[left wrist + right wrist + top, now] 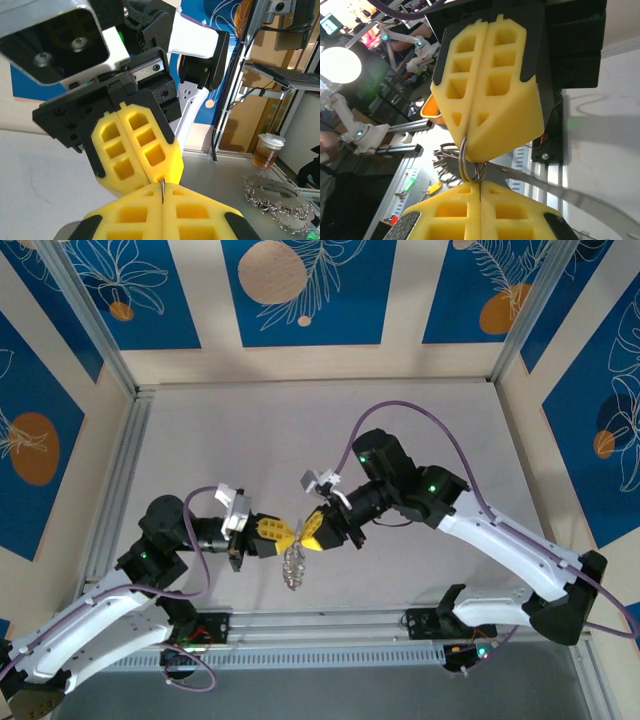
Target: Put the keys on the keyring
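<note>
Wire loop (464,158): 1 | left fingers (510,90), right fingers (450,215): pinching it | keyring (292,568): 1

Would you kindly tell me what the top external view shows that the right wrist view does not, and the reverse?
Top external gives both whole arms over the table, with the keys hanging as a bunch beneath the meeting fingertips. Right wrist gives the close detail: the keyring is a thin loop leaving the left gripper's closed seam and reaching the right gripper's tips. Both show the two yellow-fingered grippers shut, tip to tip.
</note>
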You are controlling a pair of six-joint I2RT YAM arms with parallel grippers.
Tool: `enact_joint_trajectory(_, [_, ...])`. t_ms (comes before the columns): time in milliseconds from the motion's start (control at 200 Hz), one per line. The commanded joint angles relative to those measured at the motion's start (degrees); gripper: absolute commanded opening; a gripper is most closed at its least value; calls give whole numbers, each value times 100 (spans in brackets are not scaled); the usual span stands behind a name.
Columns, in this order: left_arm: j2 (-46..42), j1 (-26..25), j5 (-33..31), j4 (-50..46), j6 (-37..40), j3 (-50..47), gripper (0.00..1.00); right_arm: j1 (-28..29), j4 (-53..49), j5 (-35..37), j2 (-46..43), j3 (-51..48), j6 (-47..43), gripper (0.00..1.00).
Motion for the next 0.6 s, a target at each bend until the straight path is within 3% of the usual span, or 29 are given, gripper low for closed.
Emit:
enact_joint_trajectory(0, [23,21,142,506,-65,118,0,7,-78,-43,273,-71,57,0])
enact_joint_trajectory(235, [23,24,140,457,-55,140,0,-50,469,60,324,-208,329,0])
enact_joint_trajectory(405, [-12,23,89,313,17,184,0,-138,363,524,180,-181,379,17])
enact_joint_trajectory(595, [-10,28,44,475,-65,131,0,-154,370,1839,-767,-406,285,34])
